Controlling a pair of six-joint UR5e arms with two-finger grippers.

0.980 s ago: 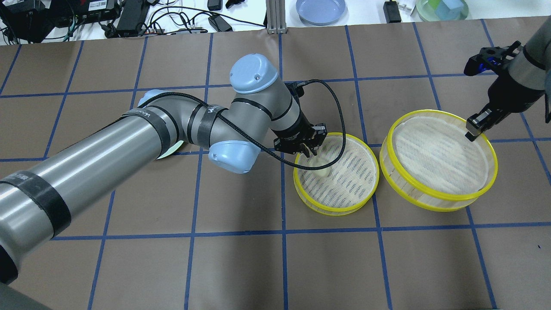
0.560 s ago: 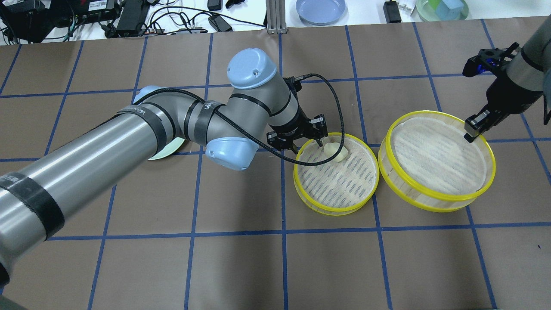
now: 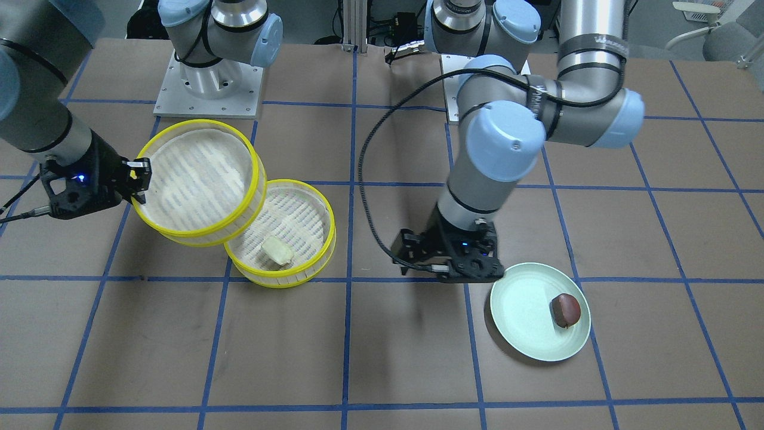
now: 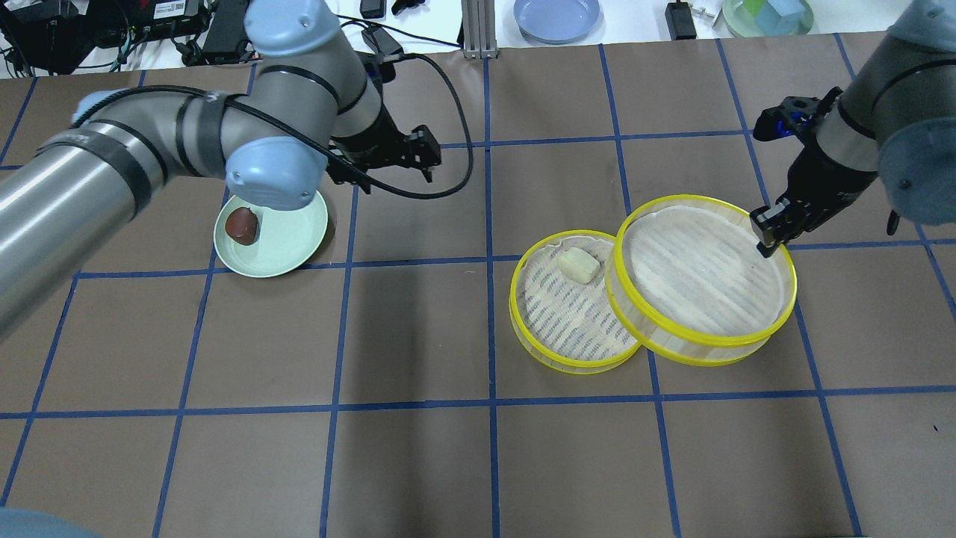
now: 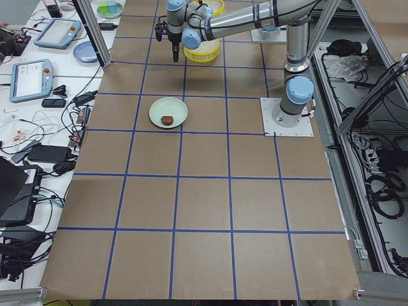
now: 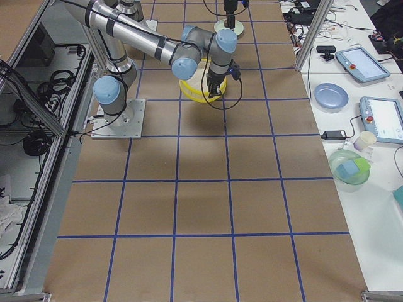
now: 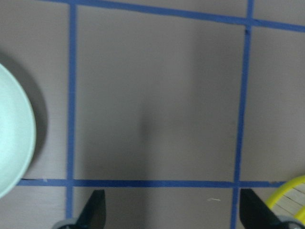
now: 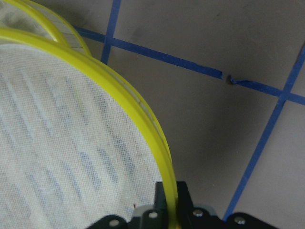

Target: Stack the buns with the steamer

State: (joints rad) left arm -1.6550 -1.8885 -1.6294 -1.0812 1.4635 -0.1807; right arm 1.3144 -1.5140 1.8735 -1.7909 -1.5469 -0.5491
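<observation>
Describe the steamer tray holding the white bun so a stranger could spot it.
On the brown gridded table, two yellow-rimmed trays overlap on the robot's right side. Pick the lower tray, flat on the table with the cream bun inside; the upper tray is empty, its rim pinched by the right gripper.

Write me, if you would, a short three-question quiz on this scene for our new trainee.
1. True or false: the cream-white bun lies in a steamer tray on the table.
2. The right gripper is: A) open and empty; B) shut on the empty steamer tray's rim; C) holding a bun.
3. Fill in: the dark bun rests on the pale ____ plate.
Key: 1 true; 2 B; 3 green.
</observation>
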